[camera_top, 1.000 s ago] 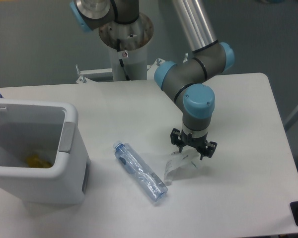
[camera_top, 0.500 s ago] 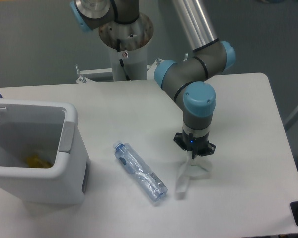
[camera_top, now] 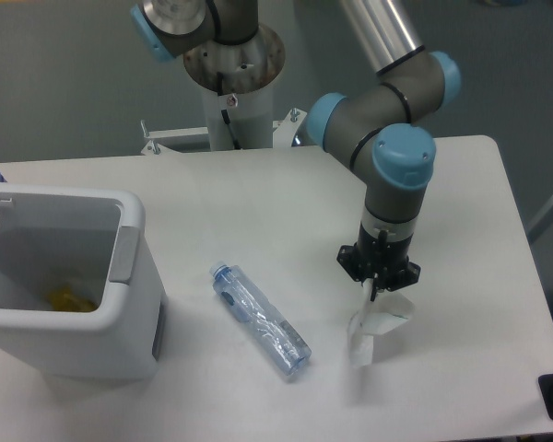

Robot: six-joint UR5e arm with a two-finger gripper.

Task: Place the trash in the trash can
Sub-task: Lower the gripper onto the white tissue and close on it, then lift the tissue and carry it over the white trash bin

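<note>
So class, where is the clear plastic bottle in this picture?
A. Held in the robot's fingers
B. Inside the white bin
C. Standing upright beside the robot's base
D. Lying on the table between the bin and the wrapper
D: the bottle lies flat on the table, with the bin to one side and the wrapper to the other.

On the table (camera_top: 258, 198), the trash can (camera_top: 69, 304) stands at the nine o'clock edge, with the bottle (camera_top: 258, 319) lying on the tabletop just to its three o'clock side, one end pointing toward ten o'clock and the other toward four. The wrapper (camera_top: 376, 322) is at three o'clock from the bottle, apart from it, directly below the gripper (camera_top: 379, 287), whose closed fingers pinch its top. The arm's base column (camera_top: 232, 83) rises behind the table at twelve o'clock.
</note>
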